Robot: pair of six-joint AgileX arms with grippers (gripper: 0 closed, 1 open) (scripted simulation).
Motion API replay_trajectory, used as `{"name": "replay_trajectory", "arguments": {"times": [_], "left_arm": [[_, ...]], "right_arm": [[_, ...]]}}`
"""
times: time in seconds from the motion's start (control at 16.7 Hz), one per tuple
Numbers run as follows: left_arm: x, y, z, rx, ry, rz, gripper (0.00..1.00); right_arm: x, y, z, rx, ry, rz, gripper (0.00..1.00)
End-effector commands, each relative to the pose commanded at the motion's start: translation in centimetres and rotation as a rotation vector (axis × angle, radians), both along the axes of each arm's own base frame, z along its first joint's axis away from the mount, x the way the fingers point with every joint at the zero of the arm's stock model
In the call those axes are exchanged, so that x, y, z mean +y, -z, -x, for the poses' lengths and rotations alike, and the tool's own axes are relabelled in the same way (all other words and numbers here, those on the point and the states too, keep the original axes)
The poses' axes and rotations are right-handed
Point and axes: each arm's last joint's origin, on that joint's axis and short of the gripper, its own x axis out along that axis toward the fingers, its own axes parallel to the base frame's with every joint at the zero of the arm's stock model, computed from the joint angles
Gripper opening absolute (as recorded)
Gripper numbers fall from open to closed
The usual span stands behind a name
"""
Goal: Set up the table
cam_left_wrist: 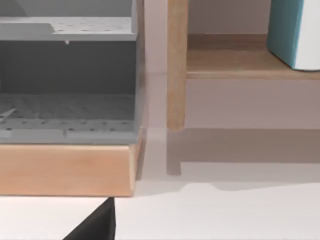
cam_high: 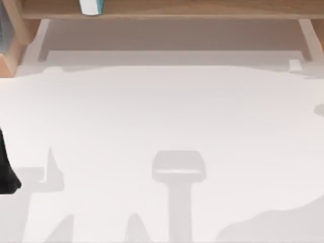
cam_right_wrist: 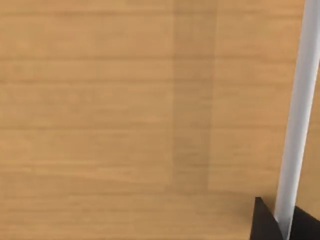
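Observation:
The white table (cam_high: pixel 162 111) stretches across the top view with only shadows on it. My left arm (cam_high: pixel 6 169) shows as a dark shape at the table's left edge. A black part of my left gripper (cam_left_wrist: pixel 96 227) hovers low over the table (cam_left_wrist: pixel 220 215), facing a grey perforated rack (cam_left_wrist: pixel 67 107) on a wooden base. In the right wrist view, my right gripper (cam_right_wrist: pixel 283 224) is shut on a thin white flat piece (cam_right_wrist: pixel 299 110), seen edge-on against a light wooden surface (cam_right_wrist: pixel 125 110).
A light-brown wooden shelf (cam_high: pixel 167 9) runs along the back of the table, and a teal and white object (cam_high: pixel 91 6) stands on it. One shelf post (cam_left_wrist: pixel 176 65) stands beside the rack, with the teal and white object (cam_left_wrist: pixel 295 30) past it.

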Motion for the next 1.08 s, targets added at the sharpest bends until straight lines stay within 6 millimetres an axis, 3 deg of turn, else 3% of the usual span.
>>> {"name": "replay_trajectory", "arguments": {"times": [0.3, 0.6, 1.08], "left_arm": [[0.0, 0.0, 0.0, 0.000, 0.000, 0.000, 1.00], [0.0, 0.0, 0.0, 0.000, 0.000, 0.000, 1.00], [0.0, 0.0, 0.0, 0.000, 0.000, 0.000, 1.00]], "right_arm": [[-0.1, -0.3, -4.1, -0.008, 0.005, 0.001, 0.00], [0.0, -0.2, -4.6, -0.002, 0.005, -0.002, 0.00], [0.0, -0.2, -4.6, -0.002, 0.005, -0.002, 0.60]]}}
